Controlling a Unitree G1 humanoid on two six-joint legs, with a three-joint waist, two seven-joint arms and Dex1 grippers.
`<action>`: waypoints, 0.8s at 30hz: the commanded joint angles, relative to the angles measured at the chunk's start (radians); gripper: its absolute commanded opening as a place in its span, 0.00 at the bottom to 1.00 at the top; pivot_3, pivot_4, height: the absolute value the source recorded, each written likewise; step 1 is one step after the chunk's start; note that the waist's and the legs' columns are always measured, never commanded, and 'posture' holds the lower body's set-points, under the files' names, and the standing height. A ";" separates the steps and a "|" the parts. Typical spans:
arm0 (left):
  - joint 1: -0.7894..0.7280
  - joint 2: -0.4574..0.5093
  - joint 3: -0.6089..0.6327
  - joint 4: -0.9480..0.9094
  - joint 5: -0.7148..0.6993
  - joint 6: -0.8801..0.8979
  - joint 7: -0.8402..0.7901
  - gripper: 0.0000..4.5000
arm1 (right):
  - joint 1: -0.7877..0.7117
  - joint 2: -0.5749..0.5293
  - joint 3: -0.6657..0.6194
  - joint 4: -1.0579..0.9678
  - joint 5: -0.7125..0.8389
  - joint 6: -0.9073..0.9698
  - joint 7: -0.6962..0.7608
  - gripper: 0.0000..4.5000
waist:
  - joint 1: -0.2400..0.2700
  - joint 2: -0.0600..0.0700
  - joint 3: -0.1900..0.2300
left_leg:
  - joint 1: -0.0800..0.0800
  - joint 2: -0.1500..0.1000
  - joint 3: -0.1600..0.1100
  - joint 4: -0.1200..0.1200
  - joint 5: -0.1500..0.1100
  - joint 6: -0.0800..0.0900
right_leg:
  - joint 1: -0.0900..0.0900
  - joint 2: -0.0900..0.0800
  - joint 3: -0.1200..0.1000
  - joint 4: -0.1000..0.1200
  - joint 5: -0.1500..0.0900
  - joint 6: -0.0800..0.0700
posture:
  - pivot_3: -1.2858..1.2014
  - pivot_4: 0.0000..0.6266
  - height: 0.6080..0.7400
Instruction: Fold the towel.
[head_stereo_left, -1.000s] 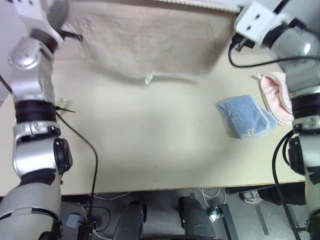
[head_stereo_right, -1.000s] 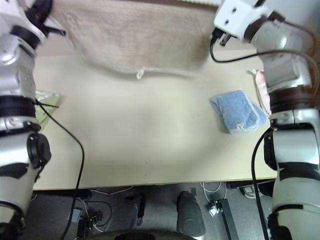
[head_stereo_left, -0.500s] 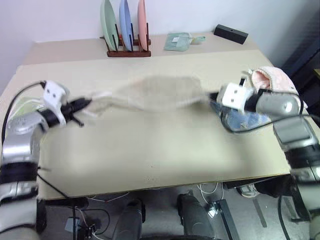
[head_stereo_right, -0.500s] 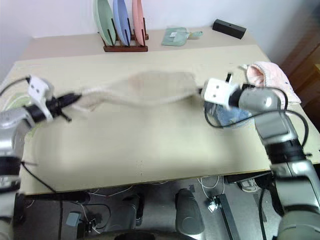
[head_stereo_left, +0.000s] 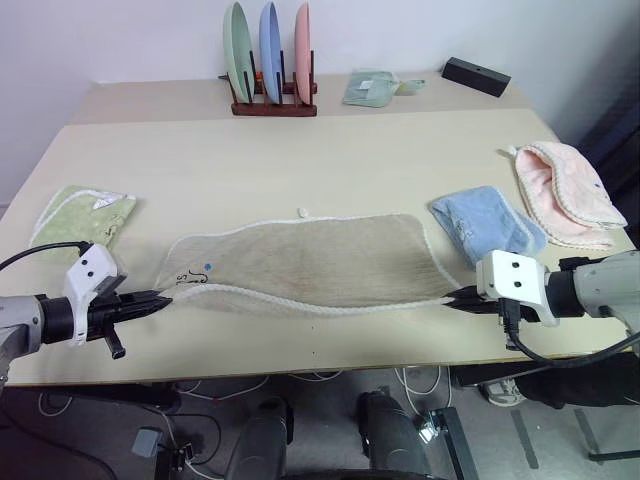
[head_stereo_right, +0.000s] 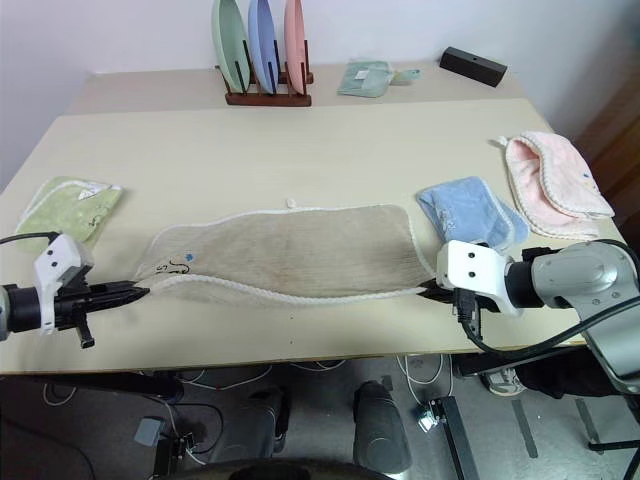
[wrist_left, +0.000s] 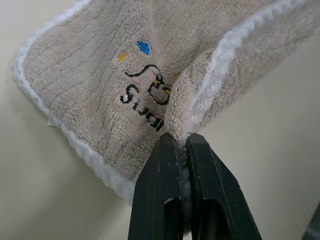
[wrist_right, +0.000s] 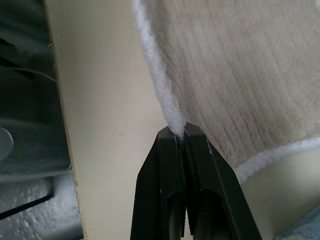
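Tabletop (head_stereo_left: 330, 170), towel (head_stereo_left: 310, 260) now down flat, formerly airborne.

A folded light-green cloth (head_stereo_left: 83, 214) is laid near the left edge of the tan table (head_stereo_left: 300, 160). A folded light-blue cloth (head_stereo_left: 487, 227) is seen on the right side, with a pink cloth (head_stereo_left: 562, 195) just beside it, nearer the right edge. At the far side, three upright plates, green, blue and pink, are held in a wooden rack (head_stereo_left: 272, 105). A small pale-green object with a handle and a black box (head_stereo_left: 476, 76) are placed further right.
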 joint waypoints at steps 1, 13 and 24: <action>-0.080 -0.015 -0.007 0.014 0.004 -0.014 0.037 0.00 | -0.113 0.048 0.028 0.058 -0.047 -0.042 -0.069 0.00 | -0.001 0.000 0.000 | 0.000 0.000 0.000 0.000 0.000 0.000 | 0.000 0.000 0.000 0.000 0.000 0.000 | 0.52 0.24 1.00; -0.312 -0.125 -0.142 0.254 0.110 -0.091 0.142 0.00 | -0.560 0.258 0.259 0.666 -0.305 -0.335 -0.149 0.00 | -0.008 0.000 0.000 | 0.000 0.000 0.000 -0.001 0.000 0.000 | -0.001 0.000 0.000 0.000 0.002 0.003 | 0.52 0.24 1.00; -0.422 -0.182 -0.183 0.410 0.155 -0.150 0.168 0.00 | -0.730 0.386 0.323 1.105 -0.412 -0.597 -0.168 0.00 | -0.008 0.000 0.000 | 0.000 0.000 0.000 -0.001 0.000 0.000 | -0.002 0.000 0.000 0.001 0.002 0.003 | 0.52 0.24 1.00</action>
